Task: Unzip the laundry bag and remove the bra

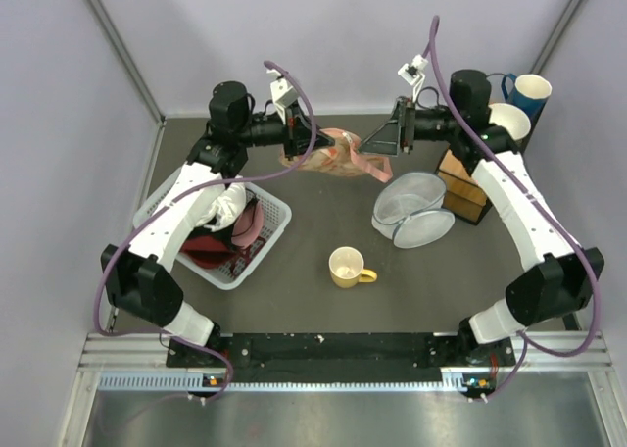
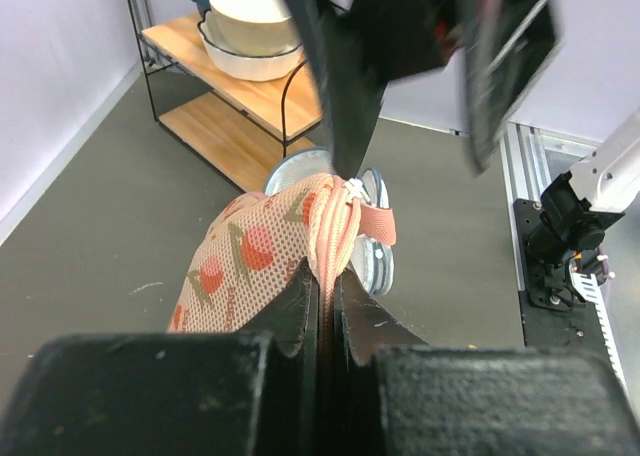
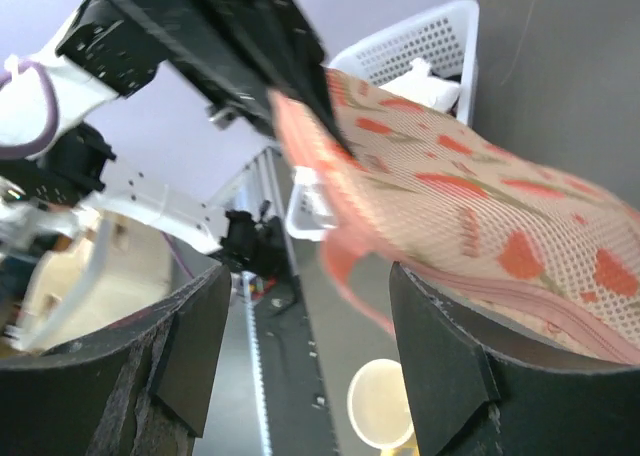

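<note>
While the left gripper (image 2: 321,281) clamps tight on the edge of the laundry bag (image 1: 338,154) from its 9 o'clock, the bag hangs held up at 12 o'clock of the mug (image 1: 348,268). The right gripper (image 3: 305,286), at the bag's 3 o'clock, is spread apart, one finger against the bag's end.

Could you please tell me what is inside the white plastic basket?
The white plastic basket holds crumpled white cloth and dark red and pink garments; the left arm hides the rest.
</note>
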Controlling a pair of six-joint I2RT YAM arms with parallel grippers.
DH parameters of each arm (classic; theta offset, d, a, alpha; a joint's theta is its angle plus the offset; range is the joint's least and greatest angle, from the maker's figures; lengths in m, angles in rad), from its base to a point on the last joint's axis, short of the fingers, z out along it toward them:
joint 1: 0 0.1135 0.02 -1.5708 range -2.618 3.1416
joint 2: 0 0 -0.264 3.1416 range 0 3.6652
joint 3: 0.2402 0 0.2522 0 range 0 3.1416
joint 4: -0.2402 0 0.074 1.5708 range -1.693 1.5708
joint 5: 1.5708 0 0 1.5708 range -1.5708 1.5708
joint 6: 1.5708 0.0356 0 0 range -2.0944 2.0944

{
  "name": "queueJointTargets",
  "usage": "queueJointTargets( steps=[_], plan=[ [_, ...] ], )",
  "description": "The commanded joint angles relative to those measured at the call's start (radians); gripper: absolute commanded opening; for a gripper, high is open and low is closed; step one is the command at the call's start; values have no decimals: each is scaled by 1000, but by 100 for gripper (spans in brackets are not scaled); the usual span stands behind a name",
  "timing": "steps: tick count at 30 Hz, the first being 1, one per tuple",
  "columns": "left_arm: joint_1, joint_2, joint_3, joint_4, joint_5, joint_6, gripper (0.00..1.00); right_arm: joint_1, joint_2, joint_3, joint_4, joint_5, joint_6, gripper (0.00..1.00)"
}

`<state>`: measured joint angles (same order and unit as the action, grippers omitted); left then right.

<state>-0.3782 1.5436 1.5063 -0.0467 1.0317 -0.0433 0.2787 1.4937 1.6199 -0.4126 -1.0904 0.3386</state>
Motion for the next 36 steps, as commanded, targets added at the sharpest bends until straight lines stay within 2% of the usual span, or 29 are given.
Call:
queueJointTargets(
  steps=[1,4,6,12,16,25,28,36],
  plan=[
    [-1,-68,-26,134,31,-27,0,4,-16,-130,354,-62,335,65],
    [-1,-74,-29,145,36,-33,0,5,-7,-158,402,-57,373,65],
    [-1,-76,-29,143,33,-33,0,4,-7,-172,494,-75,413,63],
    [-1,-82,-15,102,14,-6,0,5,-41,-153,521,-51,424,62],
    [-1,-82,-20,111,11,-16,0,19,-55,-176,635,-69,505,59],
    [-1,-77,-20,116,8,-23,0,37,-113,-187,626,-69,473,57],
    [-1,-76,-18,123,7,-30,0,59,-96,-181,566,-74,435,56],
    [-1,-80,-23,122,2,-30,0,119,-66,-236,563,-91,427,57]
  ],
)
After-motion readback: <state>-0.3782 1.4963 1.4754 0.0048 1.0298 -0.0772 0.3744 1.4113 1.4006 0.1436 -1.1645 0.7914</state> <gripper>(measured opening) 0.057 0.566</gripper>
